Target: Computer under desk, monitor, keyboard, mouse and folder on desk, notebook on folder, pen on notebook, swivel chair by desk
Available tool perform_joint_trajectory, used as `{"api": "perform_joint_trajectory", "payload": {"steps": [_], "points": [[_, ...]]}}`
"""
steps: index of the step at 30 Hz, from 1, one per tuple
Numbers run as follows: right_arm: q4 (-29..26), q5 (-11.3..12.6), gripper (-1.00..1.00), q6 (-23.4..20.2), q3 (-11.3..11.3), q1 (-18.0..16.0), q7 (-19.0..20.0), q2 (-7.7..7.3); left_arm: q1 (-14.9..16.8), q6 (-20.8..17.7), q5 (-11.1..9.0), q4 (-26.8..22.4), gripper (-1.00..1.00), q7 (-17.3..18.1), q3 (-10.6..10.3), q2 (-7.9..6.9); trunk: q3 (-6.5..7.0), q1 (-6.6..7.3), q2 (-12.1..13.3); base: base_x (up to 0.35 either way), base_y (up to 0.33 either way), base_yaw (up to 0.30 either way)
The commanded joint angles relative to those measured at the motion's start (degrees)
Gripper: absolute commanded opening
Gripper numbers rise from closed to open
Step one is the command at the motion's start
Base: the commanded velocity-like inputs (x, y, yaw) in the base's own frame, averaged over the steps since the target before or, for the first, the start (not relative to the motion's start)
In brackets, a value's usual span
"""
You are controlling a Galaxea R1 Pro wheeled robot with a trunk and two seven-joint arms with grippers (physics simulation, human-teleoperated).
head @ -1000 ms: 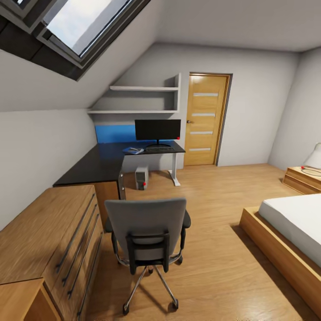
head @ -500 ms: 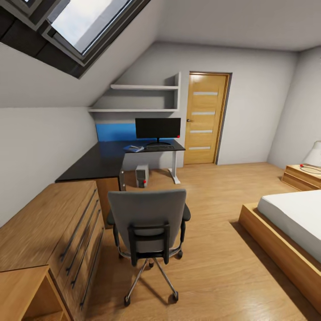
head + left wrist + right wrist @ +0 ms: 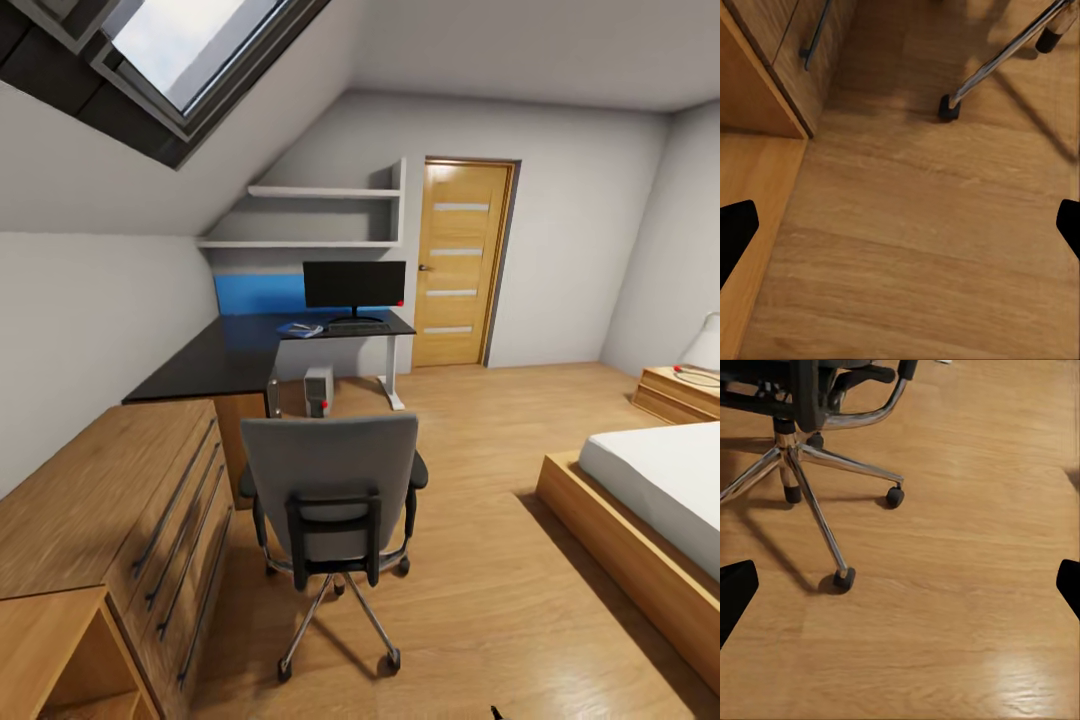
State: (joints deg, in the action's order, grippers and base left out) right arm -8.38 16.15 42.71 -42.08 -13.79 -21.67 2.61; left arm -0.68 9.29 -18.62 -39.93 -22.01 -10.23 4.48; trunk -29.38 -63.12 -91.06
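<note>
The swivel chair (image 3: 330, 500) is standing in the middle of the floor (image 3: 480, 560), its back turned to the robot, well apart from the bench (image 3: 240, 355), which is lying beyond it toward 12 o'clock. On the far wing of the bench the monitor (image 3: 354, 285) is standing upright, with the keyboard (image 3: 358, 327) just in front of its stand and a small blue, flat thing (image 3: 300, 329), likely the folder with the notebook, at the keyboard's 9 o'clock; mouse and pen are too small to tell. The computer (image 3: 318, 390) is sitting on the floor under the bench.

Judging by this, the chair step is the one in hand: the next move calls for closing in on the chair back and pushing it toward 12 o'clock, up beside the bench.

The left pincer (image 3: 900, 229) is hanging released, fingertips wide apart, over bare floor near a castor (image 3: 949, 107) and the wooden dresser (image 3: 791, 45). The right pincer (image 3: 900, 589) is likewise released, with the chair's chrome star base (image 3: 810, 465) ahead of it, not touching.
</note>
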Motion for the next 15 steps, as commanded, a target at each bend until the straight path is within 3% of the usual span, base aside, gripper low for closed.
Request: {"api": "perform_joint_trajectory", "payload": {"steps": [1,5,8,9,14,15], "points": [[-0.59,1.29,1.00,-2.95,-0.38,-3.06,-0.28,0.05,3.34,-2.47,-0.63,0.02,1.00,-2.30,-0.28,0.30,-0.24,-0.23,-0.44,0.000,0.000,0.000],[-0.96,3.51,1.00,-7.82,-0.32,-7.91,-0.02,0.20,7.71,-7.22,-0.63,0.56,1.00,-3.74,-0.28,0.62,-0.96,-1.10,-2.05,0.000,0.000,0.000],[-1.21,6.90,1.00,-13.81,-0.21,-12.40,1.21,0.36,12.56,-10.76,-0.67,2.77,1.00,-4.35,-0.25,0.76,-1.50,-1.76,-3.25,0.000,0.000,0.000],[-1.35,9.11,1.00,-17.39,-0.18,-14.70,2.31,0.40,15.52,-11.74,-0.72,4.48,1.00,-4.45,-0.24,0.77,-1.68,-1.98,-3.65,0.000,0.000,0.000],[-1.62,16.56,1.00,-29.11,-0.12,-20.95,6.55,0.45,23.97,-13.14,-0.78,11.72,1.00,-4.47,-0.23,0.90,-2.57,-3.08,-5.66,0.000,0.000,0.000],[-1.70,19.93,1.00,-35.04,-0.11,-23.67,8.25,0.55,28.21,-13.46,-0.89,15.86,1.00,-4.31,-0.23,0.94,-2.75,-3.30,-6.06,0.000,0.000,0.000]]}}
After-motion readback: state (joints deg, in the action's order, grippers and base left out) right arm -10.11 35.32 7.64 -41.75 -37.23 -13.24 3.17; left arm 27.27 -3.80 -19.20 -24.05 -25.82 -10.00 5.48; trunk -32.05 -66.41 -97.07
